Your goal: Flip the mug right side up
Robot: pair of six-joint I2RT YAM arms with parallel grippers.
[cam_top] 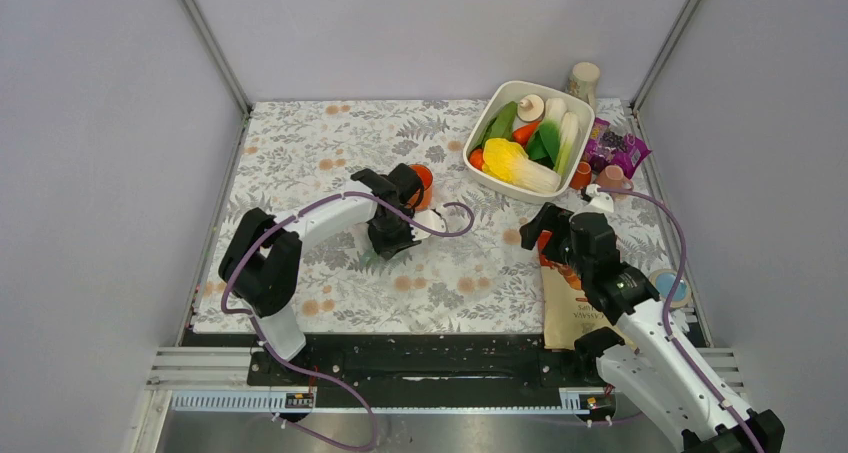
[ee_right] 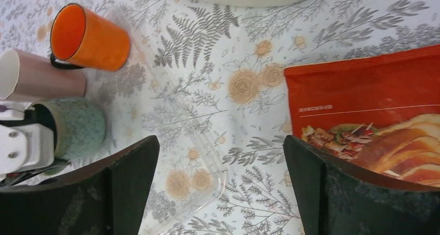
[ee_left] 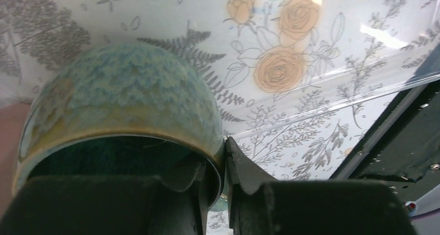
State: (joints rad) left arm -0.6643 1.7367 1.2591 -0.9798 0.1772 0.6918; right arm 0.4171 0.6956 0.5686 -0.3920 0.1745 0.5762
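The mug (ee_left: 124,97) is blue-green and speckled with a tan rim. It fills the left of the left wrist view. My left gripper (ee_left: 222,154) is shut on its rim, with one finger inside the mouth and one outside. In the right wrist view the mug (ee_right: 78,127) stands upright on the floral cloth, its mouth toward the left gripper's white body. In the top view my left gripper (cam_top: 392,235) covers most of the mug. My right gripper (ee_right: 220,149) is open and empty over the cloth, to the right of the mug; it also shows in the top view (cam_top: 548,225).
An orange mug (ee_right: 92,38) and a pink mug (ee_right: 44,79) stand just beyond the held mug. A clear plastic tray (ee_right: 200,141) lies flat between the arms. A white basin (cam_top: 578,153) of vegetables stands at the back right. A red snack packet (cam_top: 568,298) lies under my right arm.
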